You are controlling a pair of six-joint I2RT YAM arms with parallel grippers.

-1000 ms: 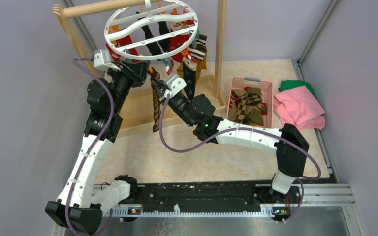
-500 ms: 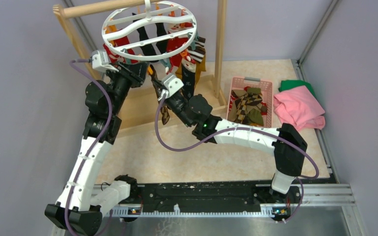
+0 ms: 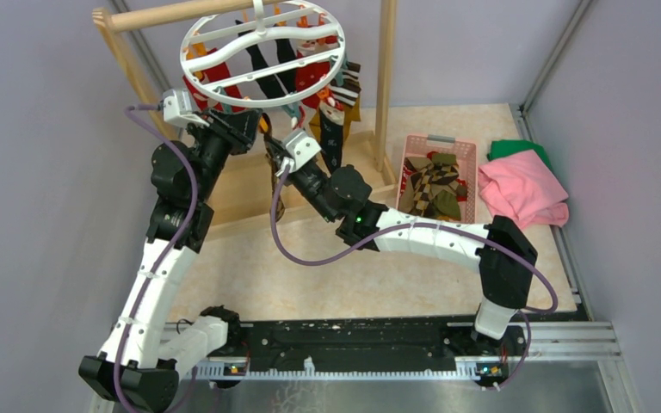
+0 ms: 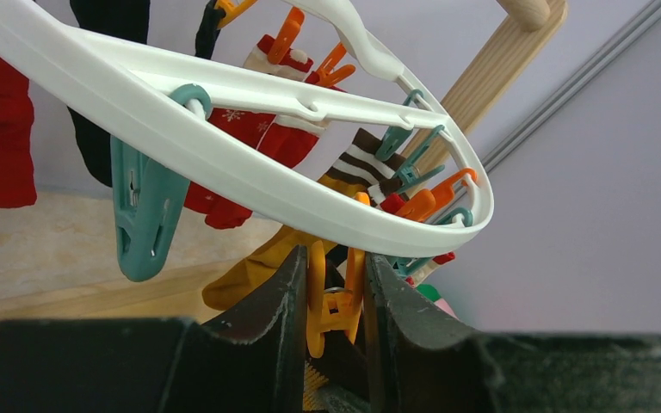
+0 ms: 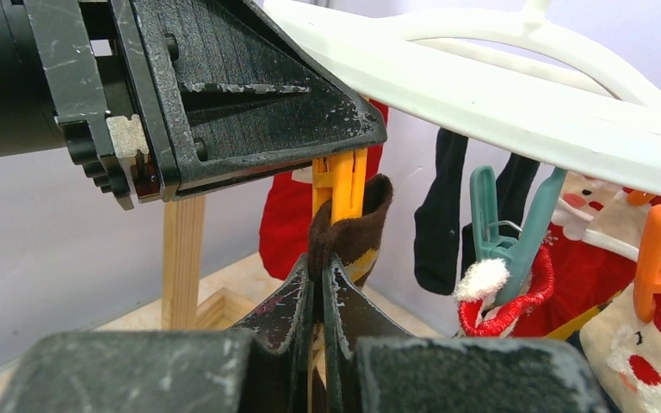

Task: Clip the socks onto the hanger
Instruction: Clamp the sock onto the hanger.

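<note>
Socks (image 3: 435, 185), brown argyle among them, in pink basket (image 3: 438, 138)

One white hanger (image 4: 224, 159) hung from one wooden rack (image 3: 386, 86) at the top of the overhead frame. Two grippers showed: the left gripper (image 4: 334, 258) held one orange clip (image 4: 336, 314), the right gripper (image 5: 320, 265) one brown sock (image 5: 357, 245). At right lay one pink basket (image 3: 437, 140), one pink cloth (image 3: 521, 189) and one green cloth (image 3: 516, 148).

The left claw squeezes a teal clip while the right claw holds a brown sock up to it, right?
The clip in the left gripper is orange, not teal; the left wrist view shows it. The right gripper does hold a brown sock up to it.
</note>
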